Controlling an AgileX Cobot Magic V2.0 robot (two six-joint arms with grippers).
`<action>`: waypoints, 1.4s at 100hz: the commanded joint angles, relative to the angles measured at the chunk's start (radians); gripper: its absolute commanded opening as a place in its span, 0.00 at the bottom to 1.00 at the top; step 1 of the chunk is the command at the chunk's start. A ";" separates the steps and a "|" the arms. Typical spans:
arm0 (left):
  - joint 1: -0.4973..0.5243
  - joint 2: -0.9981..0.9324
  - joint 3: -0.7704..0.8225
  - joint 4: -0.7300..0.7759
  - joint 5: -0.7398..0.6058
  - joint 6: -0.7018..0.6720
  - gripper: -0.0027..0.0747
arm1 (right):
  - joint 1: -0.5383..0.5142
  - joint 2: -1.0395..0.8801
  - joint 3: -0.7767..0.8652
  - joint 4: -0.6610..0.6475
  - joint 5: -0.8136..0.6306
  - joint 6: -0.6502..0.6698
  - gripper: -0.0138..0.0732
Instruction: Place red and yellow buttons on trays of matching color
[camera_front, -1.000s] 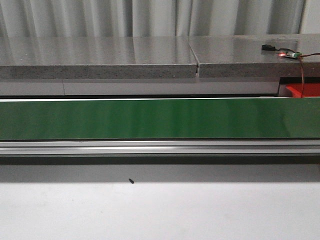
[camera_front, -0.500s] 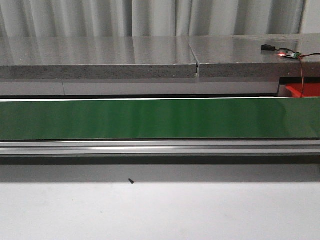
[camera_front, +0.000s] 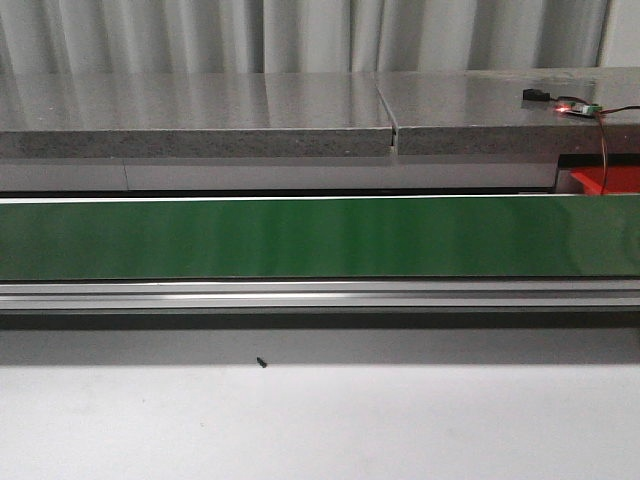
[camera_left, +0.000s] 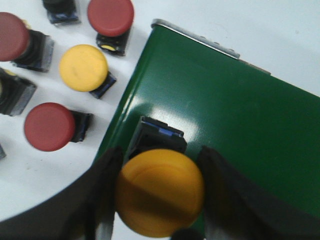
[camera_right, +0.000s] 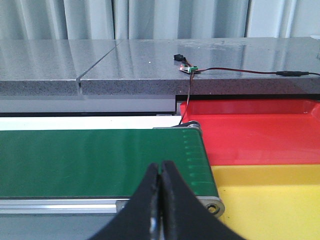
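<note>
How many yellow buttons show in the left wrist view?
2. One yellow button sits between the left gripper's fingers over the green belt; a second yellow button rests among red ones beside the belt. Others may be off-frame.

Two trays (camera_right: 260, 132) side by side just past the belt (camera_right: 100, 162) end, stone ledge (camera_right: 150, 62) behind.

The conveyor belt (camera_front: 300, 237) is green with a smooth, slightly glossy sheen, framed by a brushed aluminium rail (camera_front: 320, 294). The grey speckled stone-like slabs (camera_front: 200, 112) look polished. The yellow button (camera_left: 160, 192) cap is matt plastic.
</note>
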 joint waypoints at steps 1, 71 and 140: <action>-0.020 -0.009 -0.049 -0.013 -0.023 -0.007 0.35 | -0.008 -0.019 -0.014 -0.012 -0.076 -0.001 0.08; -0.047 -0.076 -0.067 -0.032 -0.025 0.028 0.79 | -0.008 -0.019 -0.014 -0.012 -0.076 -0.001 0.08; 0.317 -0.218 0.017 -0.021 0.072 0.057 0.79 | -0.008 -0.019 -0.014 -0.012 -0.076 -0.001 0.08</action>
